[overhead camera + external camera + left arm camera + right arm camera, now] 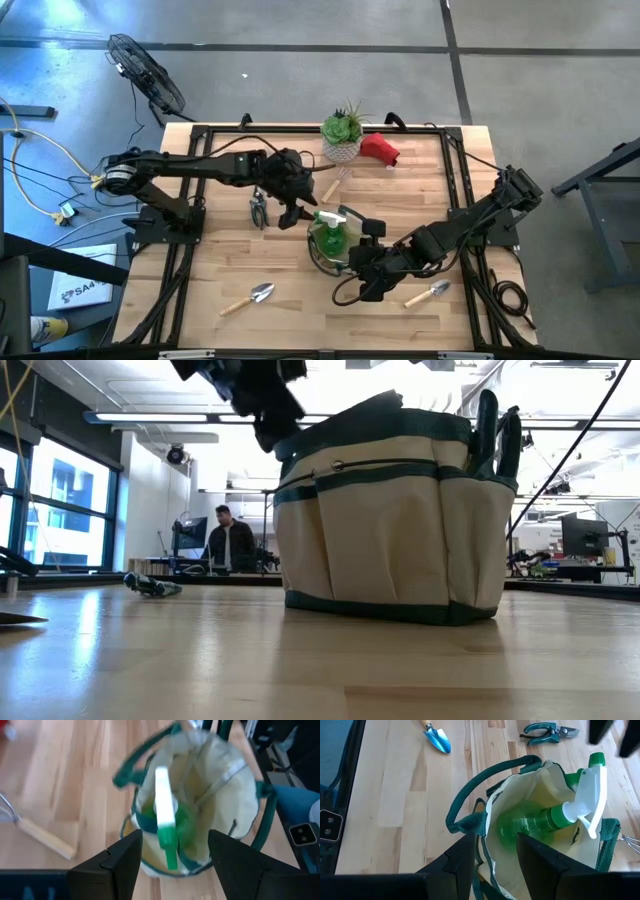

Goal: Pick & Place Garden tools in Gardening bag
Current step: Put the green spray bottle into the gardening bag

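High view is showing me the light wooden surface (pixel 200 270) sitting on a grey floor, with a black fan (pixel 148 72) standing off its far left corner. I am seeing the gardening bag (pixel 330 240) near the middle of the surface, and the green spray bottle (pixel 329 232) is lying inside it with its white head poking over the rim. My left tool (pixel 292 212) is hanging just beside the bag, and its fingers (pixel 120 865) are standing apart with nothing between them. My right tool (pixel 358 262) is sitting at the bag's other side. Its fingers (pixel 465 855) are reaching around the bag's rim, but I cannot tell if they are squeezing it.

One trowel (pixel 250 298) is lying near the front edge of the surface and another trowel (pixel 428 294) is lying by the right arm. Dark pruners (pixel 259 209) are resting near the left arm. A red soft item (pixel 380 148) and a plant in a white pot (pixel 342 135) are sitting at the back edge.

Low view is looking across the surface into a bright room with big windows, ceiling lights and desks, and a person (pixel 229 540) is standing far behind.
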You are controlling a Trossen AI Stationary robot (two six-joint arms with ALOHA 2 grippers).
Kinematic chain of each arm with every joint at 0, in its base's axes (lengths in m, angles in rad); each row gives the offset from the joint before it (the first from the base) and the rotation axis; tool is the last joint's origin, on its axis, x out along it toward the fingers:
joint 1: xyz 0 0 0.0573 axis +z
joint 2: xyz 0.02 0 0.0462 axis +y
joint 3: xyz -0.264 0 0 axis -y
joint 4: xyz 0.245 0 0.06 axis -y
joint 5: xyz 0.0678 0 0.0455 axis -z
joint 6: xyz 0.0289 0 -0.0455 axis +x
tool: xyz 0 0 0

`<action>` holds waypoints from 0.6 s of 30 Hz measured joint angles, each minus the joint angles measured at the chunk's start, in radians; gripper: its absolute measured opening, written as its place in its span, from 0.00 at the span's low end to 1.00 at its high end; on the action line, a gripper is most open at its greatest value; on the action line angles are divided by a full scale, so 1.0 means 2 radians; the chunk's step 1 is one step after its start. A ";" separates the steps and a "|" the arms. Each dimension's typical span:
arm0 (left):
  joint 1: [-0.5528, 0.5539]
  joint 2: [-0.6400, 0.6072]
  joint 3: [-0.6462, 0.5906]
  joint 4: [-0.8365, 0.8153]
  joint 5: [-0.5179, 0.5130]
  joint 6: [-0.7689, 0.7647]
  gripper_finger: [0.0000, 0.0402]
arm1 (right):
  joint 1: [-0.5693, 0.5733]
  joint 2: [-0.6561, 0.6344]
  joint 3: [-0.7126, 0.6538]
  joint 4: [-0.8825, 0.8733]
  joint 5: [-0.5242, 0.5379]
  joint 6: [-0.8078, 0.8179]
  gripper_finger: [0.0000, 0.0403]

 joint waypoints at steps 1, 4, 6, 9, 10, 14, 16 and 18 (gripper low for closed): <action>0.000 0.007 0.000 0.000 0.000 -0.004 0.56 | 0.000 0.000 0.000 0.000 0.000 0.000 0.34; 0.000 0.026 -0.001 -0.005 0.001 -0.006 0.56 | 0.000 0.000 0.000 0.000 0.000 0.000 0.34; 0.000 0.037 -0.001 0.006 0.001 -0.005 0.56 | 0.000 0.000 0.000 0.001 0.000 0.001 0.34; 0.000 0.047 0.000 0.008 0.003 0.001 0.56 | 0.000 0.000 0.000 0.001 0.000 0.001 0.34; 0.000 0.048 0.000 0.009 0.002 0.006 0.56 | 0.000 0.000 0.000 0.001 0.000 0.001 0.34; 0.000 0.048 0.000 0.019 0.003 0.010 0.56 | 0.000 0.000 0.000 0.000 0.000 0.001 0.34; 0.000 0.048 0.000 0.023 0.006 0.010 0.56 | 0.000 0.000 0.000 0.001 0.000 0.001 0.34; 0.000 0.048 0.000 0.037 0.013 0.009 0.56 | 0.000 0.000 0.000 0.001 0.000 0.001 0.34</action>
